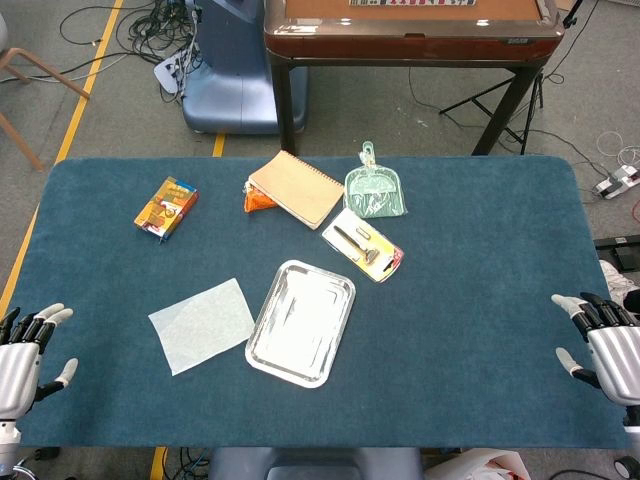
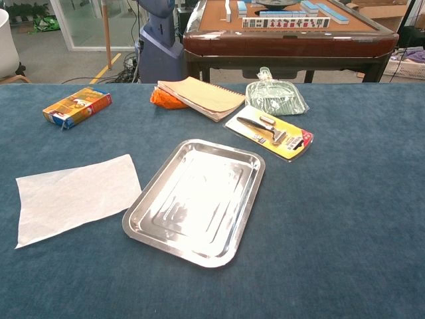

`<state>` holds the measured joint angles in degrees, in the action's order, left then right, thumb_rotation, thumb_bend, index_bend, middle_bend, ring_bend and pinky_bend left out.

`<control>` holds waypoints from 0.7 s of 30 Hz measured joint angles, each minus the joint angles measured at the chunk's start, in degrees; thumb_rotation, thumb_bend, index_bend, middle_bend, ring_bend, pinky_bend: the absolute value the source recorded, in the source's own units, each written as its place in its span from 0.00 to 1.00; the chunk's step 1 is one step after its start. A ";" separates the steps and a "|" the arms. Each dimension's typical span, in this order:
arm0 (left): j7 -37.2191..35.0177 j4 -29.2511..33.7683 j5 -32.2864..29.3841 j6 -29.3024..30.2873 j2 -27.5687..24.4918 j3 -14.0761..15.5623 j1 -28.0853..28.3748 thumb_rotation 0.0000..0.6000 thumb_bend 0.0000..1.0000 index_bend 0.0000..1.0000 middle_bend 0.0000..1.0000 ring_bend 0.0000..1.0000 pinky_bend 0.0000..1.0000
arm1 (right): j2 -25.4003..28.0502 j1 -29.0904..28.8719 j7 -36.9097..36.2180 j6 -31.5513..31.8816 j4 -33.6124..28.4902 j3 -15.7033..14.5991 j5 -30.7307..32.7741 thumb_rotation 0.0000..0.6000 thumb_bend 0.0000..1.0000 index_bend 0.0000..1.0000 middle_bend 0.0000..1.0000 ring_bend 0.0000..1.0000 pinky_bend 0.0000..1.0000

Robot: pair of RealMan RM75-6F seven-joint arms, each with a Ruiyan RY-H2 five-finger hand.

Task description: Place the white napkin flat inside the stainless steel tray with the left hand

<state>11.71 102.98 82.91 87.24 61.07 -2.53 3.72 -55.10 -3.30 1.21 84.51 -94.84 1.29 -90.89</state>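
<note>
The white napkin (image 1: 202, 324) (image 2: 74, 195) lies flat on the blue table cloth, just left of the stainless steel tray (image 1: 302, 322) (image 2: 196, 199). The tray holds nothing and sits at a slant near the table's middle front. My left hand (image 1: 25, 348) hovers at the table's front left corner, fingers spread, holding nothing, well left of the napkin. At the front right corner my right hand (image 1: 605, 340) is also spread and holds nothing. Neither hand shows in the chest view.
A colourful box (image 1: 166, 207) lies at the back left. A tan notebook (image 1: 296, 188) rests over an orange packet (image 1: 257, 199). A green dustpan in a bag (image 1: 375, 188) and a packaged tool (image 1: 363, 245) lie behind the tray. A brown table (image 1: 410, 30) stands beyond.
</note>
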 measured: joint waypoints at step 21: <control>-2.04 -2.35 3.23 -7.02 1.25 0.30 4.57 1.00 0.26 0.22 0.18 0.16 0.03 | 1.43 -0.85 1.37 0.30 -1.25 1.30 1.25 1.00 0.28 0.21 0.25 0.14 0.22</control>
<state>9.67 100.63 86.14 80.22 62.32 -2.23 8.29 -53.68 -4.16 2.58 84.81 -96.09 2.59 -89.64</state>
